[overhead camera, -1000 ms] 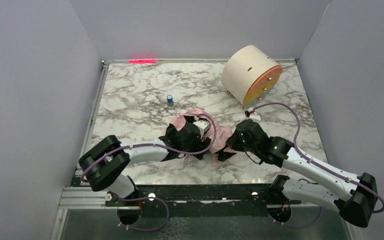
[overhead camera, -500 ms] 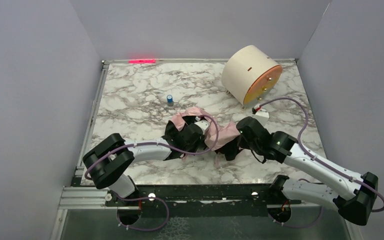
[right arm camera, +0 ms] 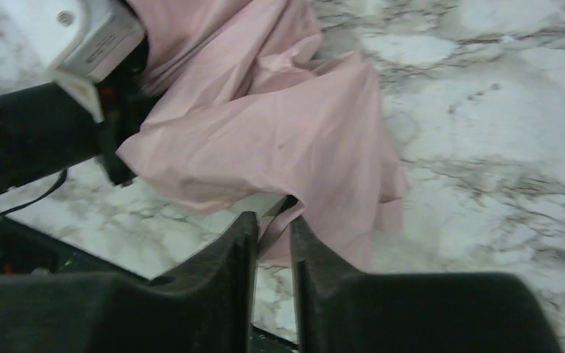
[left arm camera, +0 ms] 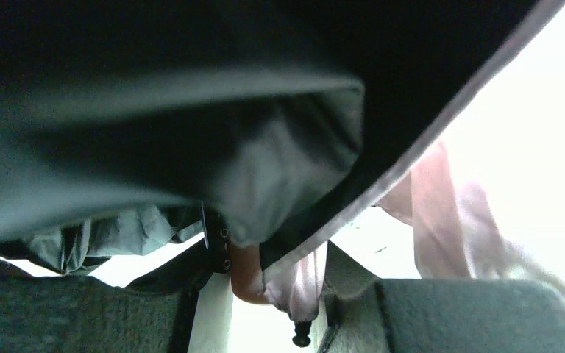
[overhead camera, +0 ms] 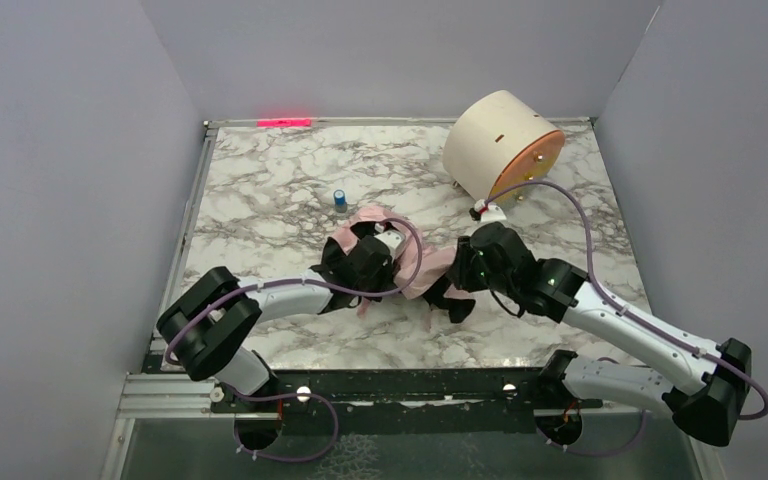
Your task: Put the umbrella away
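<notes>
Right gripper (right arm camera: 272, 226) stands narrowly apart astride the umbrella (right arm camera: 265, 132) hem, whose bundle runs left into the left gripper (overhead camera: 368, 255), hold unclear

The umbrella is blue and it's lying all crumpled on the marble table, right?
Not blue. The umbrella is pale pink, as the right wrist view shows up close. It is lying all crumpled on the marble table.

Pale pink umbrella (overhead camera: 438, 268), grey-veined white marble table (overhead camera: 260, 190), cream drum (overhead camera: 485, 135) with orange face.
</notes>
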Tool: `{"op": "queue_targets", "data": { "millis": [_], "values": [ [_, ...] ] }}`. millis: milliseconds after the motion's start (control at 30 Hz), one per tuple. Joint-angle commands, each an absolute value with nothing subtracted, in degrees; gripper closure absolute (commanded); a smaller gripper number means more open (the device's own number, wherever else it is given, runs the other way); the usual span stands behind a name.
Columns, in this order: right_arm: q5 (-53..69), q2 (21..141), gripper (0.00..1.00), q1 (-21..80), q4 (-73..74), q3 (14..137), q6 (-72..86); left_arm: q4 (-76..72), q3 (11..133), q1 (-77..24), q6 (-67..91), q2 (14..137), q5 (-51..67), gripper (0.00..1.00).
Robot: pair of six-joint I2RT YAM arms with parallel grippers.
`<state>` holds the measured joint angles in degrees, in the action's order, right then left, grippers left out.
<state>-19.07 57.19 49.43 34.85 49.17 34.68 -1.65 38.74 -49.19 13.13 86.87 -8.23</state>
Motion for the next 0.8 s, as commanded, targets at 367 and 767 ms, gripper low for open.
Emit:
{"op": "queue_targets", "data": {
  "millis": [367,767],
  "values": [
    [-17.22,53.35,0.43,49.57,34.52,44.86,42.86,-0.09,38.10,-41.54,22.41,84.29,-12.16,1.00],
    [-19.08,67.50,0.43,59.05,16.45,40.01,46.49,-0.09,38.25,-40.40,22.09,84.53,-10.89,1.00]
  ]
}}
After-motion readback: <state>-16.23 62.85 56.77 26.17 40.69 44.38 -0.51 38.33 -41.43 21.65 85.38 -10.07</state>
